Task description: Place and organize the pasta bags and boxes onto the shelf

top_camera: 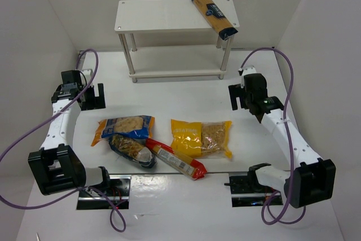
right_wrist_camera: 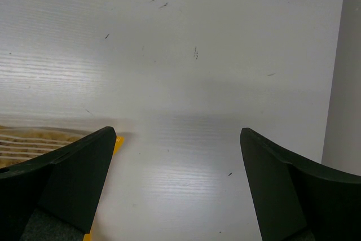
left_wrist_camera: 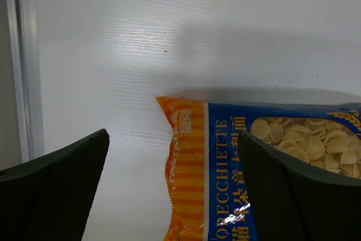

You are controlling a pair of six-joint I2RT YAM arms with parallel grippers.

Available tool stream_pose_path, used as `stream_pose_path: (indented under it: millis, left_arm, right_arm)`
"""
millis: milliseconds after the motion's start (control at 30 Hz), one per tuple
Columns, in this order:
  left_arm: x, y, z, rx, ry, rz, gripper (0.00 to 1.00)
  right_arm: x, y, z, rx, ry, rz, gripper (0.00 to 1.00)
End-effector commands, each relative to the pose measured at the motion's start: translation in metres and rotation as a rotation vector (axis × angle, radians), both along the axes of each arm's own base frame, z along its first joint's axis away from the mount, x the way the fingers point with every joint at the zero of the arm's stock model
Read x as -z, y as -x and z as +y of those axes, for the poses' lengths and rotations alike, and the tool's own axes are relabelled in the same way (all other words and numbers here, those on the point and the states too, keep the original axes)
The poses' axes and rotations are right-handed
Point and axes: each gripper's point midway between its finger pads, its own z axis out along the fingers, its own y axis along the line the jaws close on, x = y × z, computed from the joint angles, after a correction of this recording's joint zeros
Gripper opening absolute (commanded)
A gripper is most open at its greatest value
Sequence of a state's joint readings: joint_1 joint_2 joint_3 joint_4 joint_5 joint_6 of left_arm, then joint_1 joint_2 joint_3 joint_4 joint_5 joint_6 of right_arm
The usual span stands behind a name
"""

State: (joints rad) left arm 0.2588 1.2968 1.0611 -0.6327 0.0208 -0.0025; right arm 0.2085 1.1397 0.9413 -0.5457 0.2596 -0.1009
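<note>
Packages, total: five, one on the shelf and four on the tabletop.
Shelf: one white two-tier rack [top_camera: 158, 16] at the far side of the white tabletop [top_camera: 186, 95], with a top board, a lower board and four pale cylindrical posts.
Shelf contents: one long orange-tan spaghetti pack with a dark label [top_camera: 213, 15]. It lies slantwise on the right end of the top board, and its near end overhangs the front right corner.
Tabletop, left group: one blue-orange bag [top_camera: 124, 125]. One clear bag with dark-blue ends [top_camera: 132, 149] lies just in front of it, and the two touch.
Tabletop, middle: one long red-yellow pack [top_camera: 176, 160], lying diagonally, its far end against the dark-blue bag.
Tabletop, right: one yellow bag with a clear window [top_camera: 202, 137], lying flat. It is close beside the red-yellow pack, but whether they touch I cannot tell.
Arms: two, one at each side of the tabletop.
Left end effector [top_camera: 93, 96]: jaws spread wide, holding nothing, poised over the orange end of the blue-orange bag. In its wrist view that bag's printed end [left_wrist_camera: 225, 167] shows between the dark fingers [left_wrist_camera: 56, 187].
Right end effector [top_camera: 240, 95]: jaws spread wide, holding nothing, over bare tabletop. A corner of the yellow bag [right_wrist_camera: 115, 145] peeks past its left finger [right_wrist_camera: 62, 179].
</note>
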Motion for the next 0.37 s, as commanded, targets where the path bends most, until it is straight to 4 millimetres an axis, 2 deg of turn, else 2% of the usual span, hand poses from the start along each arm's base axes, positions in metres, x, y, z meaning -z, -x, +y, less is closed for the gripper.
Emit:
stream_pose_path:
  millis: [0, 333]
  left_arm:
    - [-0.0050, -0.0031, 0.0015, -0.002, 0.001, -0.013, 1.00]
    - [-0.0050, -0.0031, 0.0015, -0.002, 0.001, -0.013, 1.00]
  right_arm:
    - [-0.0100, -0.0110, -0.0018, 0.026, -0.009, -0.059, 0.99]
    - [-0.0055, -0.0099, -0.0004, 0.019, -0.011, -0.040, 0.99]
